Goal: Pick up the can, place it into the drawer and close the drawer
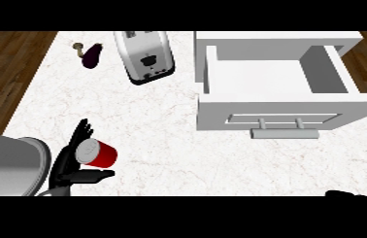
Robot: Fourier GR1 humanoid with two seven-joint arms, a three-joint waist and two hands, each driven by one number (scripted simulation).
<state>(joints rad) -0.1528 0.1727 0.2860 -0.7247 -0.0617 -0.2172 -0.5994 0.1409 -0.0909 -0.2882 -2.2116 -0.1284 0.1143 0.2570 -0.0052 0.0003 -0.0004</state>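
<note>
Can [98,153] against left hand [72,157] palm, drawer [276,89] open

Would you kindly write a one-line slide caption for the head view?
Left hand cupped against the red cylindrical can on the white marble counter; white drawer open to the right.
</note>
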